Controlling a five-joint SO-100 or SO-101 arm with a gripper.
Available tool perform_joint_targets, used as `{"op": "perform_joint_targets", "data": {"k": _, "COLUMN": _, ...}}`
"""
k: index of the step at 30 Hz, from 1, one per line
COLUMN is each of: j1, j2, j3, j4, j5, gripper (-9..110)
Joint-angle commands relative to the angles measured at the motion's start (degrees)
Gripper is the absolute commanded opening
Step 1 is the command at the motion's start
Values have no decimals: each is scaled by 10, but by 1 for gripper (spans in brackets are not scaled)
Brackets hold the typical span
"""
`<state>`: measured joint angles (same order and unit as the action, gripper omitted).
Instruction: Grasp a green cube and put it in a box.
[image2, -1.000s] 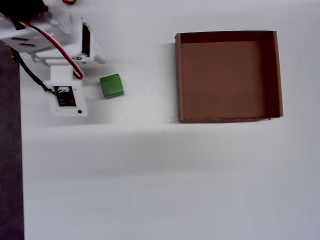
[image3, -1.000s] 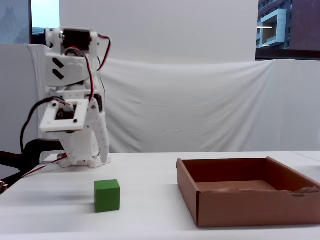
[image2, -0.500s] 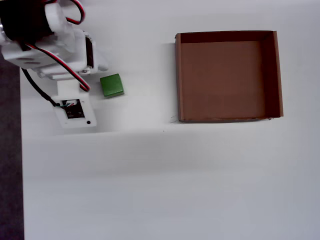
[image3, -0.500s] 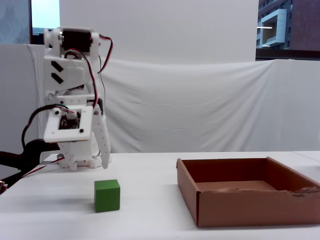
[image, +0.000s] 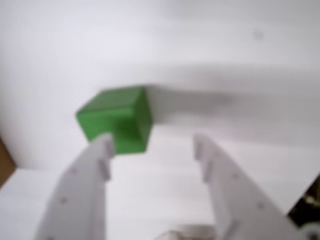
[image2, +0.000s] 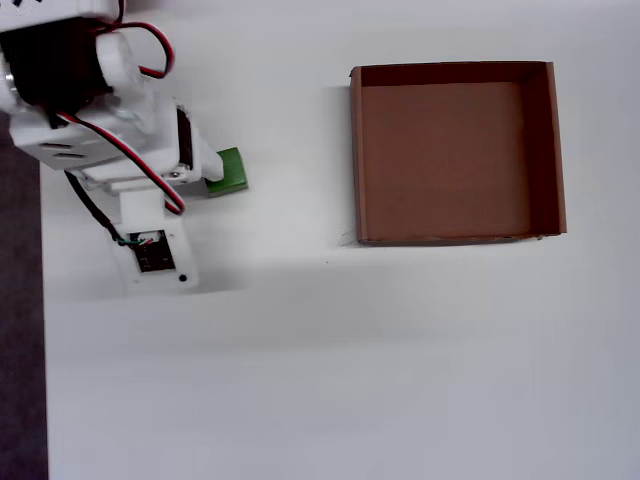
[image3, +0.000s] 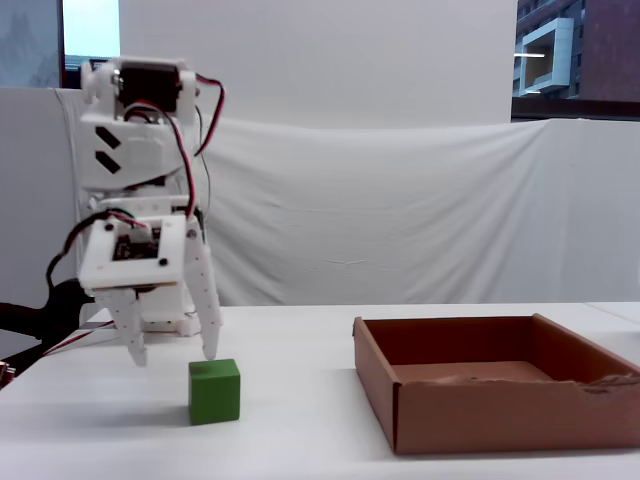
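The green cube (image: 117, 117) lies on the white table. In the wrist view it sits just beyond my left fingertip, which overlaps its lower corner. My gripper (image: 152, 145) is open and empty, with a wide gap between the white fingers. In the fixed view the gripper (image3: 175, 352) hangs just above the table, a little left of and above the cube (image3: 215, 390). In the overhead view the arm covers part of the cube (image2: 230, 170). The brown cardboard box (image2: 357, 150) stands empty to the right, and it shows in the fixed view (image3: 500, 410) too.
The arm's base and red and black wires (image2: 140, 60) fill the overhead view's top left. The table's left edge (image2: 42, 350) borders a dark floor. A white cloth backdrop (image3: 400, 200) hangs behind the table. A brown edge (image: 5, 162) shows at the wrist view's left.
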<state>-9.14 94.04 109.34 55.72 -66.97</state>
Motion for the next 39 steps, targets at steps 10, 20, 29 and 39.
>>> {"op": "perform_joint_targets", "data": {"k": 10, "j1": -33, "j2": -19, "j3": -112, "j4": 40, "j5": -11, "gripper": 22}}
{"op": "perform_joint_targets", "data": {"k": 20, "j1": -44, "j2": -54, "j3": -98, "j4": 6, "j5": -15, "gripper": 22}}
{"op": "perform_joint_targets", "data": {"k": 29, "j1": -65, "j2": -67, "j3": -99, "j4": 2, "j5": -15, "gripper": 22}}
{"op": "perform_joint_targets", "data": {"k": 39, "j1": -79, "j2": -54, "j3": -38, "j4": -25, "j5": -15, "gripper": 22}}
